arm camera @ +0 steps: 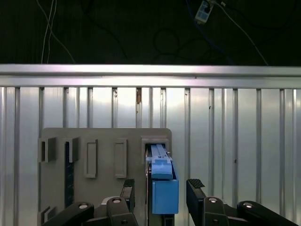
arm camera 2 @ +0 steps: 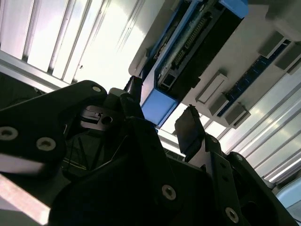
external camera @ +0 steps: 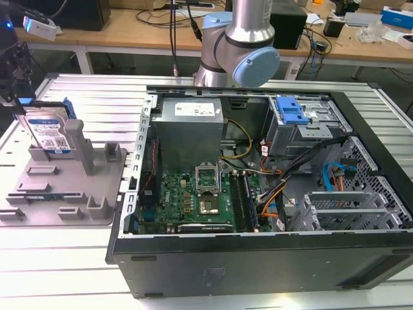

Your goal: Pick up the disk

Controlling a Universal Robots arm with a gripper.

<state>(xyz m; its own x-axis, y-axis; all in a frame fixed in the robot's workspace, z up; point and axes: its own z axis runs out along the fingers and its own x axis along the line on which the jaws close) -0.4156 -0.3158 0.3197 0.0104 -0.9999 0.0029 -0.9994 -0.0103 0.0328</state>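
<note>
The disk (external camera: 48, 132) stands on edge in a slot of the grey fixture plate (external camera: 64, 197) at the exterior view's left, its white-and-blue label facing the camera. My gripper (external camera: 13, 97) hangs as a dark shape just above and beside it at the frame's edge. In both wrist views the blue-framed end of the disk (arm camera: 164, 190) (arm camera 2: 160, 104) sits between my two fingers. My gripper (arm camera: 161, 187) (arm camera 2: 161, 112) is open, with a small gap on each side of the disk. The black fingertips (arm camera: 194, 184) stand level with the blue frame.
An open computer case (external camera: 258, 194) with motherboard, cables and a blue drive-bay latch (external camera: 293, 111) takes up the exterior view's middle and right. The arm's base (external camera: 239, 39) rises behind it. The fixture plate (arm camera: 106, 141) has upright posts and lies on a ribbed metal table (external camera: 97, 97).
</note>
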